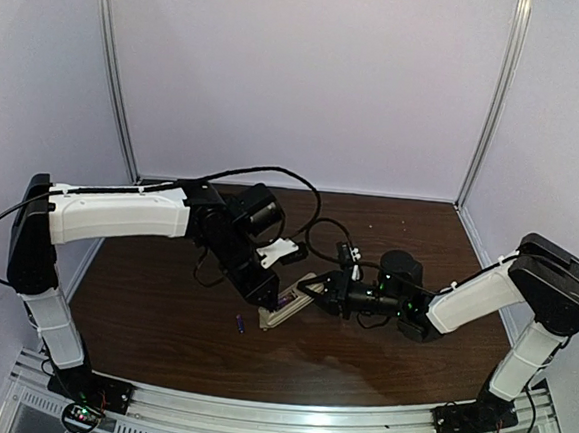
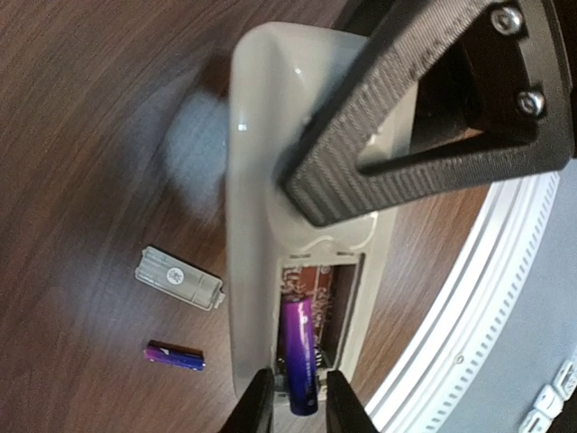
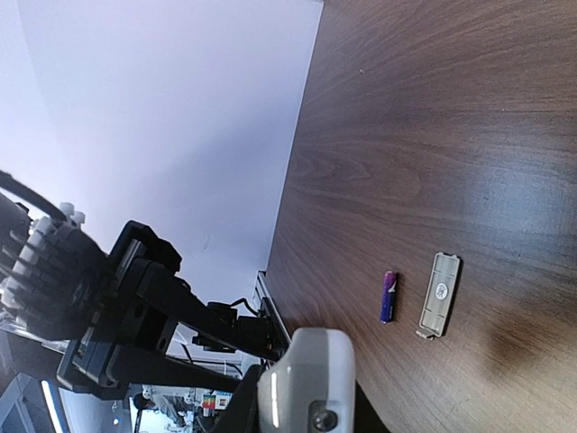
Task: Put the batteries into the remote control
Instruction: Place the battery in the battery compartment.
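my l gripper [image 2: 300, 410] flanks one battery [image 2: 298, 347] lying lengthwise in the remote control [image 2: 257, 180] recess; can't tell if it's gripping. r gripper [image 3: 302, 406] clamps the remote. other battery [image 2: 176, 357] lies crosswise on table [image 2: 90, 135], nearer l arm.

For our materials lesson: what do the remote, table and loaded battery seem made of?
The remote looks glossy off-white plastic, given its highlights; the table, dark wood or wood-look laminate, grain showing; the battery, probably metal under shiny purple wrap.

Arms [image 1: 119, 213] angled inward, left fingers [image 2: 259, 408] seemingly parted, right fingers [image 2: 334, 180] clamped.
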Robot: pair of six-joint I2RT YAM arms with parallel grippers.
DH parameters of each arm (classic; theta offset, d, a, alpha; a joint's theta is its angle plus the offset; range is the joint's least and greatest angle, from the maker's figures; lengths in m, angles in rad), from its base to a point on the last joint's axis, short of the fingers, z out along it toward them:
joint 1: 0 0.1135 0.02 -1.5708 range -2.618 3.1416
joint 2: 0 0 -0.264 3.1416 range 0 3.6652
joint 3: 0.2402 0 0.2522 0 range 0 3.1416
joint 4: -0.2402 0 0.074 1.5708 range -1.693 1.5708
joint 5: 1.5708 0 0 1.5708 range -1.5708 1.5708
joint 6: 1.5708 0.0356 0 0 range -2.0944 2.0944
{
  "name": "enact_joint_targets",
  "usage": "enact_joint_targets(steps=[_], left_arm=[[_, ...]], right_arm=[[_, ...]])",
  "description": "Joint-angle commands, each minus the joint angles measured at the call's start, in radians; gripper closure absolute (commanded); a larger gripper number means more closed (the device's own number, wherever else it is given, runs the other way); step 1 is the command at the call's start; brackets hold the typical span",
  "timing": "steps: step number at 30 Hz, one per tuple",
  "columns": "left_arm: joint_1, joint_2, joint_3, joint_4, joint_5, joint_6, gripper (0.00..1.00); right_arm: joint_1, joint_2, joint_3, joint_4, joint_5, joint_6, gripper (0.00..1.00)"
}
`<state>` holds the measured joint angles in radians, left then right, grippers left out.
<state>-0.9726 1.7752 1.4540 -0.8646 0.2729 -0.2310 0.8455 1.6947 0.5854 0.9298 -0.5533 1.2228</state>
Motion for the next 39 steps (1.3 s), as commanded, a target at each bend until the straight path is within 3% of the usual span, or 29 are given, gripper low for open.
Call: enact_joint_targets(steps=[1,8,19,29,39], left_arm=[[0.0,0.018,0.023,-0.016,-0.031,-0.007,0.75],[-0.001,-0.001,0.022,0.013,-0.027,-0.023,0.68],[0.009,-0.075,0.005,0.084,-0.009,-0.03,0.45],[0.048,-0.232,-0.097,0.241,0.017,0.002,0.32],[0.047,-0.595,-0.425,0.541,0.124,0.358,0.21]], right_arm=[[0.009,0.008,0.015,0.055,-0.014,0.019,1.0],[0.009,0.02,0.002,0.074,-0.026,0.035,1.0],[0.009,0.027,-0.016,0.112,-0.045,0.067,1.0],[0.009,-0.021,-0.053,0.087,-0.063,0.074,1.0],[0.006,-0.098,-0.048,-0.05,-0.11,0.035,1.0]])
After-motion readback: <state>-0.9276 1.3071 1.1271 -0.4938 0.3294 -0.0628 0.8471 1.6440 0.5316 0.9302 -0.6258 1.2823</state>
